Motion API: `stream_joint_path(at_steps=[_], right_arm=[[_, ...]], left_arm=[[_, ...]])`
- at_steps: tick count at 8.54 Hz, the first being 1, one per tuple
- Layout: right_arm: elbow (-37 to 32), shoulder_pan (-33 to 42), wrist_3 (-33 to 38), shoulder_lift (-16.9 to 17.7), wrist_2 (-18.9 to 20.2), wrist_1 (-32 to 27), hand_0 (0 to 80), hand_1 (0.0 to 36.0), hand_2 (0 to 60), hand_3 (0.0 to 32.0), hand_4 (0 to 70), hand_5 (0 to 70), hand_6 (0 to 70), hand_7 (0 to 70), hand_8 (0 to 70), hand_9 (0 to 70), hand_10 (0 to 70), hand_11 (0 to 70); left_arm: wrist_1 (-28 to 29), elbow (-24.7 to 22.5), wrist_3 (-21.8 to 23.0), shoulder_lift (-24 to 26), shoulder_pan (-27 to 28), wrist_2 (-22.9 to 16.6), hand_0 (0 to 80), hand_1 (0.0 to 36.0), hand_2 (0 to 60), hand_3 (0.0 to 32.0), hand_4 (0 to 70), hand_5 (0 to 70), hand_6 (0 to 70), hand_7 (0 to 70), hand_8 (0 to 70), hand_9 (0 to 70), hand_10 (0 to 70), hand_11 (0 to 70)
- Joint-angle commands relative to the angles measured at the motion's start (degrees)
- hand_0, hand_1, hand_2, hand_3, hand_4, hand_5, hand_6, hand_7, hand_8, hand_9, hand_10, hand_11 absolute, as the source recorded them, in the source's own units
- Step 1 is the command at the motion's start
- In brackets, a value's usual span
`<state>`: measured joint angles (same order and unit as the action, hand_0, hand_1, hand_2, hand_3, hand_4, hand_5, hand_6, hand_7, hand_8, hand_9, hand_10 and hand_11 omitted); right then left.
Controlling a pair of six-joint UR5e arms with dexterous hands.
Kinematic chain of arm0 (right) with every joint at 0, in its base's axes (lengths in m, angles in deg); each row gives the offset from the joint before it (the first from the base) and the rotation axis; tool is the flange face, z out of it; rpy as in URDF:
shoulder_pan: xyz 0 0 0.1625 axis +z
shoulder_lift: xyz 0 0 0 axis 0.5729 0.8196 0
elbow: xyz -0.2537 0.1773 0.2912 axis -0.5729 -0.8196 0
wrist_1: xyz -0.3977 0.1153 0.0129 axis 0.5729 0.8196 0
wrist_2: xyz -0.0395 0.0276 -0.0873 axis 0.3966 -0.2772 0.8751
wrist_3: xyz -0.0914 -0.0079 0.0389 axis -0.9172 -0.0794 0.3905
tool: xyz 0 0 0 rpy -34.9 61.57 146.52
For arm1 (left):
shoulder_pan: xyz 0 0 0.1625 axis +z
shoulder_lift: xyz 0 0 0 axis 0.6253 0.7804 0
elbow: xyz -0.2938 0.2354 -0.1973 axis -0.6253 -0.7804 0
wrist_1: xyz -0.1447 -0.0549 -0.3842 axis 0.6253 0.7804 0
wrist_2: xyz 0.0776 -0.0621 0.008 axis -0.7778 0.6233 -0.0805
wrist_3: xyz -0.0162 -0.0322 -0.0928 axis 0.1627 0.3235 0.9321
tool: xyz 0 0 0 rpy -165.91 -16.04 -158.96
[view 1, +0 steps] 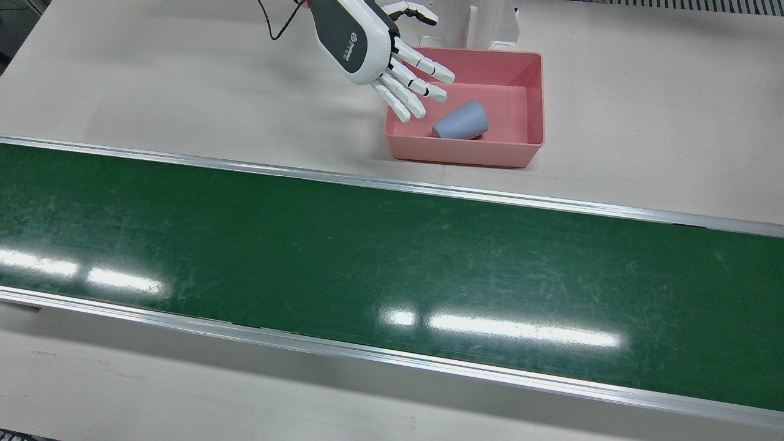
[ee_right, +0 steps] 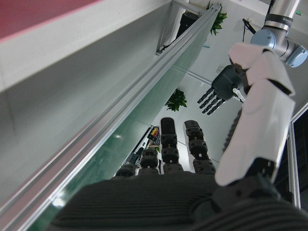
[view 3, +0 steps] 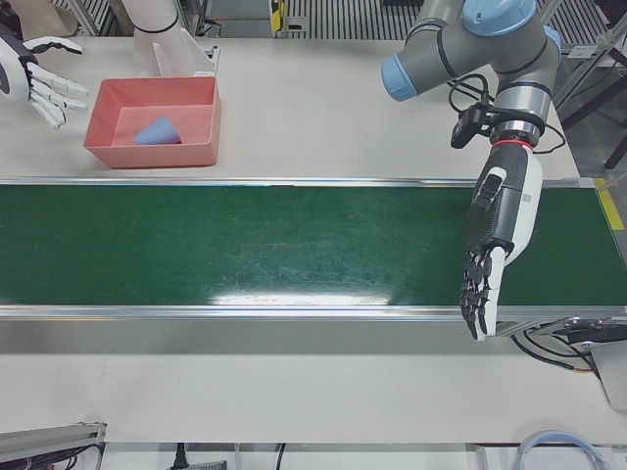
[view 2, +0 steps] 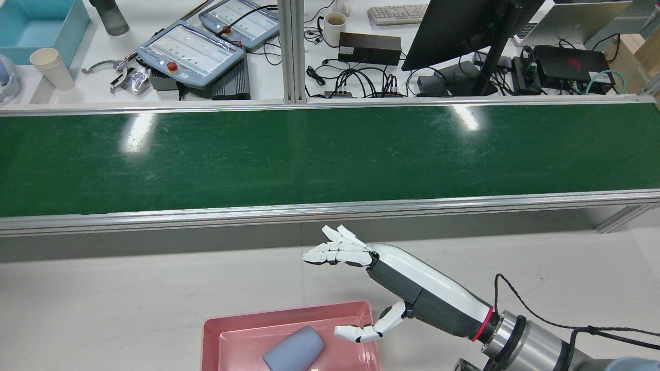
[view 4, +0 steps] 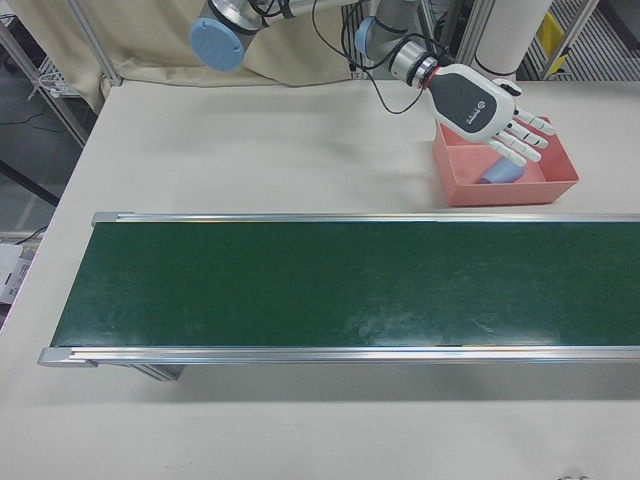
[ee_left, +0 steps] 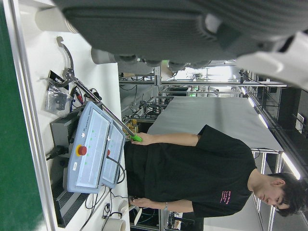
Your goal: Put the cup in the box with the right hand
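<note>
The grey-blue cup (view 1: 460, 120) lies on its side inside the pink box (view 1: 459, 154), touching nothing but the box floor. My right hand (view 1: 380, 55) is open and empty, fingers spread, hovering over the box's left rim, above and beside the cup. The rear view shows the same: the hand (view 2: 412, 288) above the box (view 2: 283, 310) with the cup (view 2: 293, 350) below it. My left hand (view 3: 495, 245) hangs over the near edge of the green belt (view 3: 245, 245), far from the box (view 3: 147, 157), fingers straight and holding nothing.
The green conveyor belt (view 1: 367, 257) with metal rails runs across the table in front of the box. A white pedestal (view 1: 490, 24) stands just behind the box. Beyond the belt is a desk with teach pendants (view 2: 191, 51), a monitor (view 2: 464, 26) and cables.
</note>
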<state>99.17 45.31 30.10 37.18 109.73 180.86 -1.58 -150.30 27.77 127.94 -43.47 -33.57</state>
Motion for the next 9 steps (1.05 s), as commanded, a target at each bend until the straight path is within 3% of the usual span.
stream_joint_path(at_steps=[1, 2, 4, 6, 8, 9], right_arm=[[6.8, 13.4, 1.1, 6.0, 1.1, 0.4, 45.1, 17.4, 32.6, 0.0, 0.0, 8.9, 22.8, 70.0, 35.3, 60.3, 14.9, 23.0], [7.8, 18.9, 3.6, 9.6, 2.7, 0.9, 44.8, 16.9, 31.6, 0.0, 0.0, 9.0, 22.8, 70.0, 36.0, 61.0, 15.7, 24.2], [2.9, 34.1, 14.4, 12.5, 9.0, 4.3, 44.1, 15.7, 28.1, 0.0, 0.0, 9.4, 22.3, 70.0, 37.4, 62.1, 18.2, 27.8], [-8.3, 51.8, 20.3, 12.8, 20.2, 3.6, 43.3, 14.5, 24.4, 0.0, 0.0, 9.0, 19.2, 70.0, 35.0, 57.5, 18.5, 28.2], [-21.2, 65.0, 24.4, 12.8, 25.9, -3.5, 43.8, 12.7, 15.6, 0.0, 0.0, 8.2, 15.6, 55.7, 29.4, 48.8, 17.2, 26.3], [-30.1, 65.3, 31.3, 12.8, 26.3, -8.7, 44.1, 12.7, 14.0, 0.0, 0.0, 7.7, 13.7, 48.0, 25.9, 43.8, 15.3, 23.5]], left_arm=[[0.0, -0.1, 0.0, 0.0, 0.0, 0.0, 0.0, 0.0, 0.0, 0.0, 0.0, 0.0, 0.0, 0.0, 0.0, 0.0, 0.0, 0.0], [0.0, -0.1, 0.0, 0.0, 0.1, 0.0, 0.0, 0.0, 0.0, 0.0, 0.0, 0.0, 0.0, 0.0, 0.0, 0.0, 0.0, 0.0], [0.0, -0.1, 0.0, 0.0, 0.0, 0.0, 0.0, 0.0, 0.0, 0.0, 0.0, 0.0, 0.0, 0.0, 0.0, 0.0, 0.0, 0.0], [0.0, -0.1, 0.0, 0.0, 0.0, 0.0, 0.0, 0.0, 0.0, 0.0, 0.0, 0.0, 0.0, 0.0, 0.0, 0.0, 0.0, 0.0], [0.0, -0.1, 0.0, 0.0, 0.0, 0.0, 0.0, 0.0, 0.0, 0.0, 0.0, 0.0, 0.0, 0.0, 0.0, 0.0, 0.0, 0.0], [-0.1, 0.0, 0.0, 0.0, 0.1, 0.0, 0.0, 0.0, 0.0, 0.0, 0.0, 0.0, 0.0, 0.0, 0.0, 0.0, 0.0, 0.0]])
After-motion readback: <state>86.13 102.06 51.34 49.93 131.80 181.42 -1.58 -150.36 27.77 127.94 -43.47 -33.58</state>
